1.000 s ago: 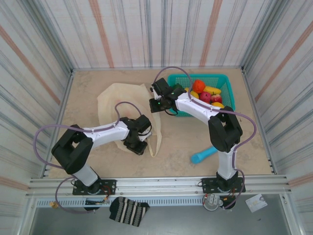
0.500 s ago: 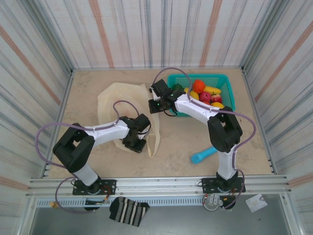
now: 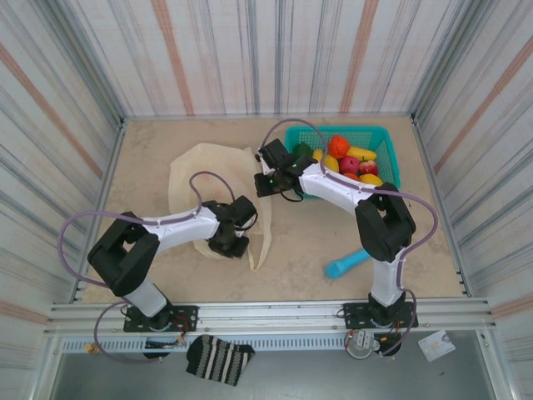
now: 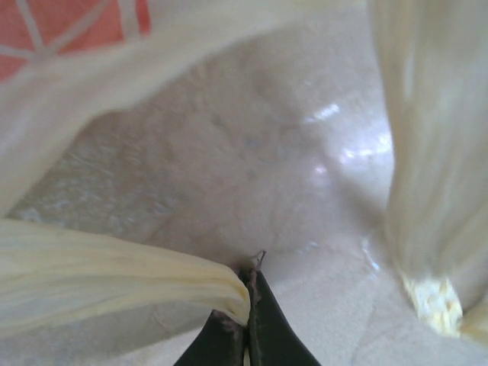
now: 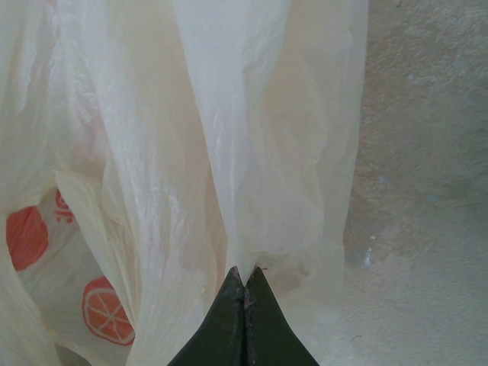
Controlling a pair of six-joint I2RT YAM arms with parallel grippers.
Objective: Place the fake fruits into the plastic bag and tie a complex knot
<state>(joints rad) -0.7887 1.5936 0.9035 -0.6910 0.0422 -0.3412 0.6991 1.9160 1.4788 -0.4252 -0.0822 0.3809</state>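
Grippers (image 4: pixel 246 284) (image 5: pixel 245 276) low; tight on plastic bag (image 3: pixel 196 169)

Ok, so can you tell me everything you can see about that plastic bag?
The plastic bag is thin, cream-coloured and a bit see-through, with orange-red citrus slices printed on it. It looks like soft, wrinkly, shiny film. It lies crumpled and mostly flat on the beige table, left of the teal basket. The left hand is shut on a bunched strip of it, and the right hand pinches a fold of its film.
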